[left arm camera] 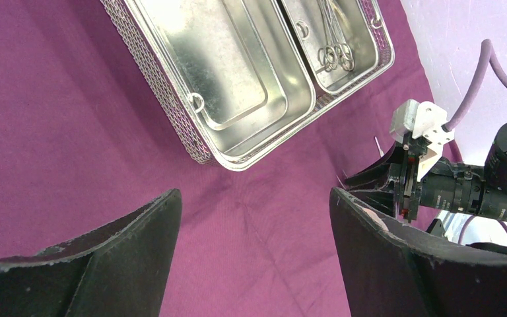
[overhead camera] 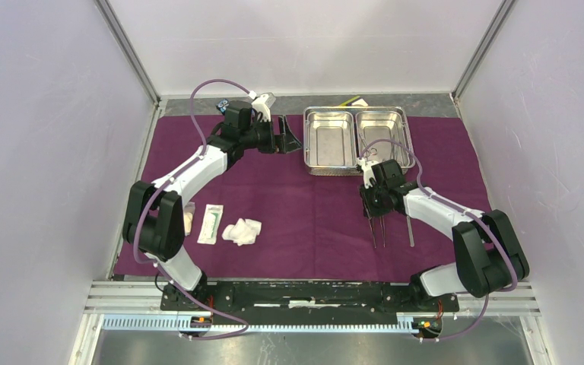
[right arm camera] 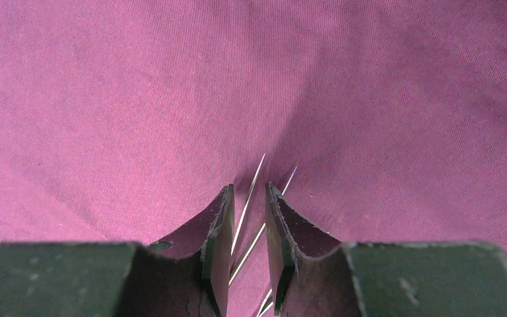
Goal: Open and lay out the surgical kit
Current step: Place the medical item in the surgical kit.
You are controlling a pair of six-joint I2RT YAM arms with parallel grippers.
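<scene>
The dark-purple cloth wrap [overhead camera: 312,205] lies spread flat. At its back stands the two-compartment steel tray [overhead camera: 308,144], with ring-handled clamps [left arm camera: 337,56] in its right half. My left gripper [overhead camera: 281,137] hovers open just left of the tray [left arm camera: 237,162], with only cloth [left arm camera: 254,264] between its fingers. In front of the tray my right gripper [overhead camera: 372,207] is part open over the slim tweezers [overhead camera: 373,232]. Their two tips [right arm camera: 261,164] poke out past the fingers, close over the cloth. Gauze wads [overhead camera: 242,230] and a flat white packet [overhead camera: 210,224] lie front left.
A second steel instrument [overhead camera: 409,230] lies on the cloth right of the tweezers. Another gauze wad [overhead camera: 188,219] sits beside the left arm. A yellow-green item [overhead camera: 350,100] lies behind the tray. White walls close in the left, right and back sides.
</scene>
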